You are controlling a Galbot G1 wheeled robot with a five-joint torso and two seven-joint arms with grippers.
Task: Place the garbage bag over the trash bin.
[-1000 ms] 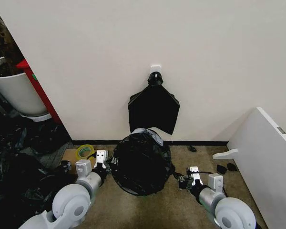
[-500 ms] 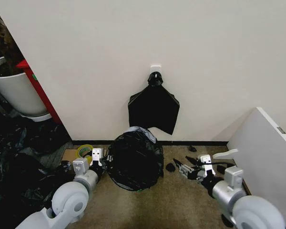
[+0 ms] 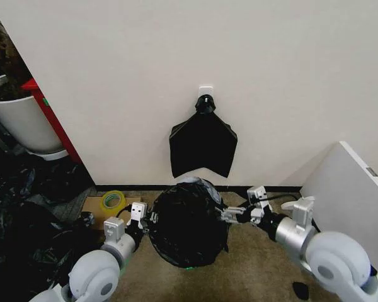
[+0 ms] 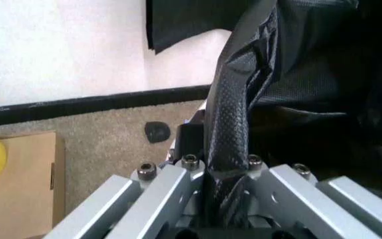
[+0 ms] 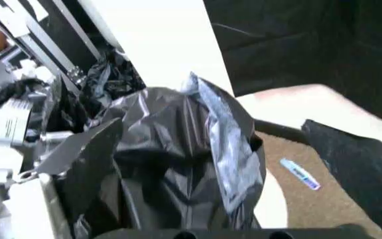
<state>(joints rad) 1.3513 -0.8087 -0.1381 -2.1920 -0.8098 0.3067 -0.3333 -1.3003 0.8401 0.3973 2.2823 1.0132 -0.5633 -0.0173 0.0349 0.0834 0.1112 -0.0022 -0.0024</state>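
Note:
The black, crinkly garbage bag point(image 3: 189, 223) stands as a rounded bulge on the carpet in front of the wall. It covers the trash bin, which is hidden. My left gripper point(image 3: 142, 217) sits at the bag's left side, shut on a fold of its edge. The left wrist view shows that fold point(image 4: 234, 114) pinched in the gripper point(image 4: 228, 172). At the bag's right side my right gripper point(image 3: 238, 214) is open, with the crumpled bag top point(image 5: 177, 159) just in front of it.
A flat black bundle point(image 3: 203, 141) hangs on a wall hook above the bag. A yellow tape roll point(image 3: 112, 200) lies on cardboard to the left. Farther left are a black plastic heap point(image 3: 19, 233) and a large white tub point(image 3: 19, 119). A white panel point(image 3: 353, 201) stands to the right.
My right arm swung in from the floor at the right, and its gripper now sits against the bag's right side. The bag has shifted slightly right and bulges more. The left gripper keeps its hold.

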